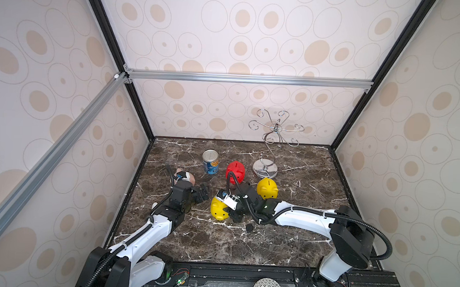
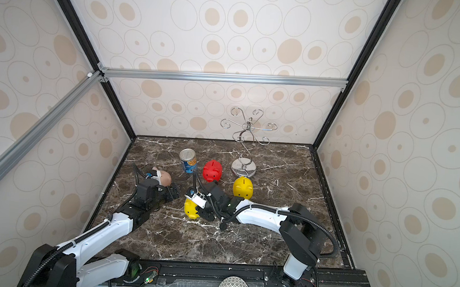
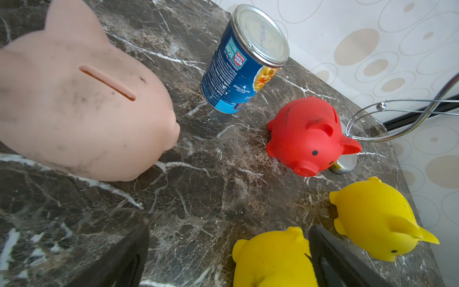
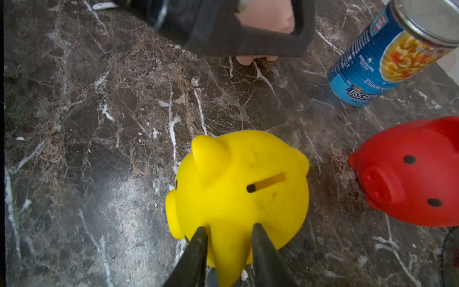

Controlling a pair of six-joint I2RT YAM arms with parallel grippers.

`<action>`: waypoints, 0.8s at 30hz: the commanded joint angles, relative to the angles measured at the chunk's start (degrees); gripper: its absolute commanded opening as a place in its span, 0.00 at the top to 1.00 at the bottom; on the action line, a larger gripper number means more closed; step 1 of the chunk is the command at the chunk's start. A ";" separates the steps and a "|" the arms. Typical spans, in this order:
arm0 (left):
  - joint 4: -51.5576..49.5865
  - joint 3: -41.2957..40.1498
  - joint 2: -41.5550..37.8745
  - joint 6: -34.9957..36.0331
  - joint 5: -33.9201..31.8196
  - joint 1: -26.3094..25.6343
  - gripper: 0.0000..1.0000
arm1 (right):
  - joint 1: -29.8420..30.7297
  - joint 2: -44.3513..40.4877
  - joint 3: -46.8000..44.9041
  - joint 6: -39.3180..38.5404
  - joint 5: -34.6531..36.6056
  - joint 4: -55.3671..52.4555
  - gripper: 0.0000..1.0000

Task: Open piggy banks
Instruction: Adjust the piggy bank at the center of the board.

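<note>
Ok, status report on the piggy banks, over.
Left pincer open, empty, beside pink piggy bank. Right pincer clamped on near yellow piggy bank. Small black round piece loose on table beside it. Tin can well clear.

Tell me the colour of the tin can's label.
The tin can's label is blue, with a yellow noodle picture; the right wrist view shows it best.

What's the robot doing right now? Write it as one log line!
left gripper: open, empty | right gripper: pinching near yellow piggy bank | black plug: loose on table
</note>
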 commanded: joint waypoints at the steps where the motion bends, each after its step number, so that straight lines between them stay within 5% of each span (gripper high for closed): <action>1: -0.67 -0.44 -0.91 -0.95 0.02 -0.11 0.00 | -0.18 1.11 -1.76 -0.08 -1.35 1.15 0.74; 15: -0.20 0.22 -0.83 -0.74 0.63 -0.11 0.00 | -0.54 -7.19 -16.31 4.31 2.19 11.96 0.77; 24: 1.70 -0.67 -1.29 -1.52 2.79 -0.11 0.00 | -6.09 -8.29 -20.36 7.29 3.72 14.58 0.74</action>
